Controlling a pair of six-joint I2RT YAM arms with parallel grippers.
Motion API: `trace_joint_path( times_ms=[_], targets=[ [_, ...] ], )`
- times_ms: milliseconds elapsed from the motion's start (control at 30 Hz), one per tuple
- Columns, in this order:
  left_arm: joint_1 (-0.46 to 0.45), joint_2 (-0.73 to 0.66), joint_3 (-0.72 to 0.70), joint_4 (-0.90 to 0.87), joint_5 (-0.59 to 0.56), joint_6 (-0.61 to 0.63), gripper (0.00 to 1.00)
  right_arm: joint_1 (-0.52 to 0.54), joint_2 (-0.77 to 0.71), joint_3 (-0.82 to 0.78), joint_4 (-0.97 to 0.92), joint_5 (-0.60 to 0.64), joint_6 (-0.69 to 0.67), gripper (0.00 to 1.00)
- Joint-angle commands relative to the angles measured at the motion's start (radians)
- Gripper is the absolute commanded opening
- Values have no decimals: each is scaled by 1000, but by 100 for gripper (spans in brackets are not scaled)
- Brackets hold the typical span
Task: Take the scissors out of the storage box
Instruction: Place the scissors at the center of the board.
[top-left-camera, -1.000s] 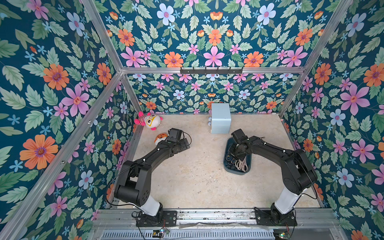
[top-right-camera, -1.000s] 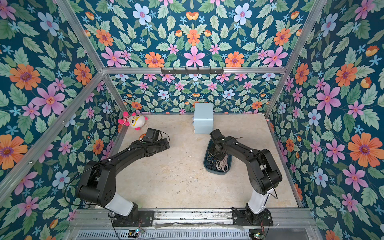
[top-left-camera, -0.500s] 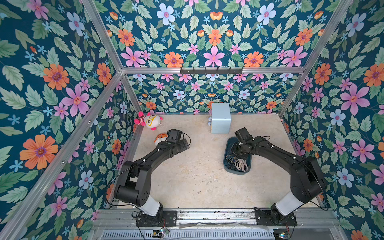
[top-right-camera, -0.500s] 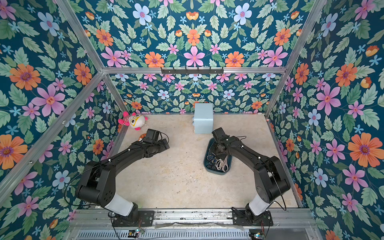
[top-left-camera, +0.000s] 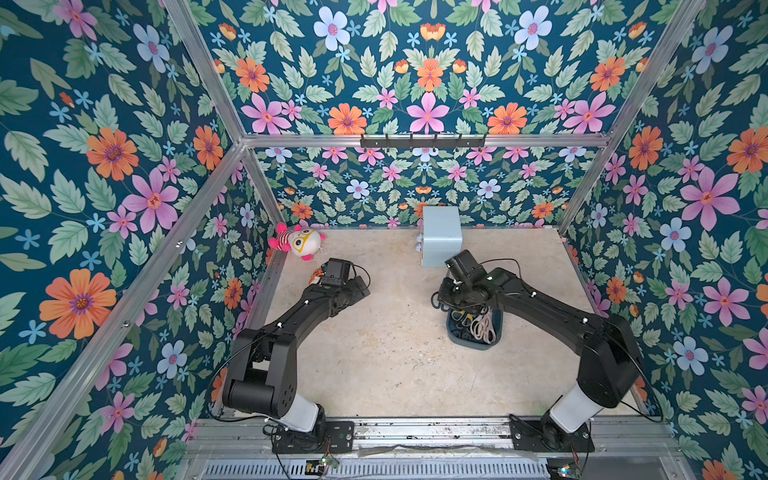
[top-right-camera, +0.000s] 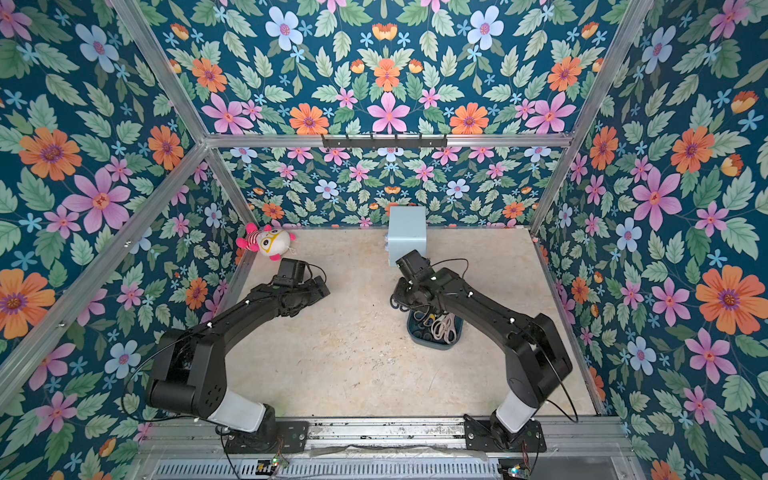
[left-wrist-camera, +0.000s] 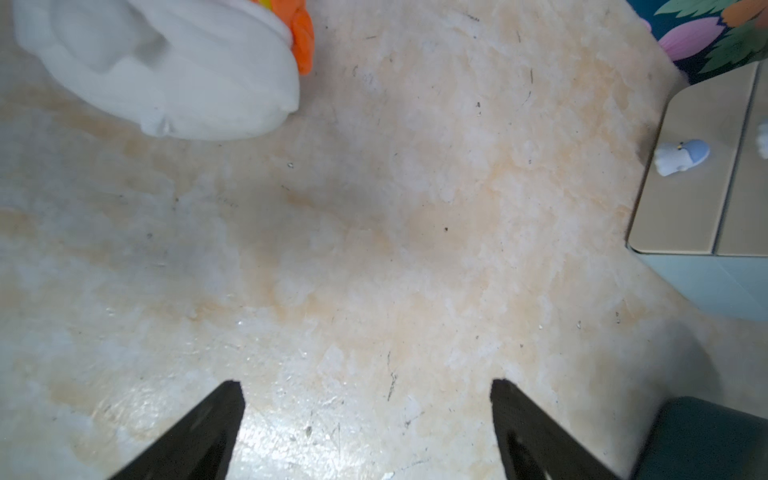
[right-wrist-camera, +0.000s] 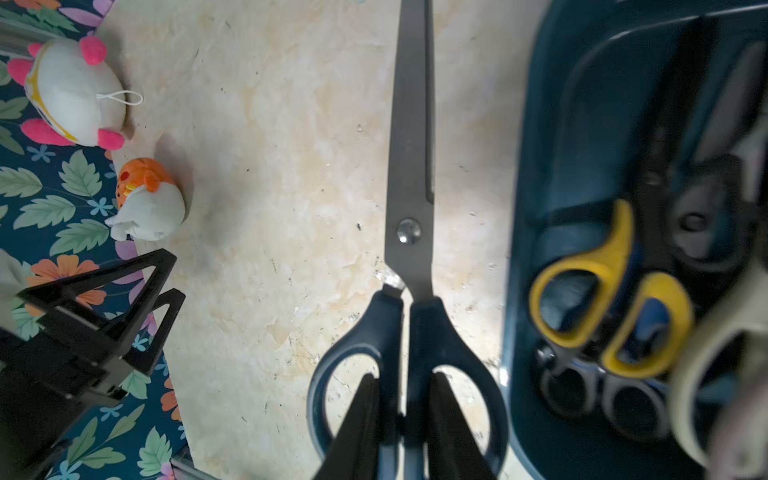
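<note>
My right gripper (right-wrist-camera: 405, 378) is shut on the dark blue handles of one pair of scissors (right-wrist-camera: 409, 166). Its fingers pinch the two inner bars between the loops. That pair hangs over bare table just beside the storage box (right-wrist-camera: 540, 124), its blades pointing away from the wrist. In both top views the right gripper (top-left-camera: 440, 297) sits at the far left corner of the dark teal storage box (top-left-camera: 478, 345). Several scissors (top-left-camera: 478, 326) still lie inside, among them a yellow-handled pair (right-wrist-camera: 615, 291) and cream shears (right-wrist-camera: 706, 353). My left gripper (left-wrist-camera: 365, 386) stands open over bare table.
A pale blue cube box (top-left-camera: 440, 241) with knobs stands at the back wall, just behind the right wrist. A pink-and-white plush toy (top-left-camera: 297, 243) lies in the back left corner. An orange-and-white toy (right-wrist-camera: 145, 199) sits beside the left gripper (top-left-camera: 361, 286).
The right gripper has come up out of the storage box and moved left, carrying the dark blue scissors over the table. The left arm has moved slightly left.
</note>
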Motion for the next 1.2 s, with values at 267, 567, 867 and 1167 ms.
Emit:
trace_joint_path(
  times_ms=[267, 567, 867, 1167],
  targets=[
    [137, -134, -93, -72, 79, 55, 97, 109, 439, 440, -63, 43, -55, 0],
    [142, -188, -96, -101, 88, 63, 96, 121, 743, 795, -190, 40, -45, 0],
    [142, -213, -137, -103, 86, 48, 97, 121, 886, 949, -301, 36, -56, 0],
    [142, -224, -146, -96, 109, 23, 96, 121, 864, 933, -274, 40, -57, 23]
  ],
)
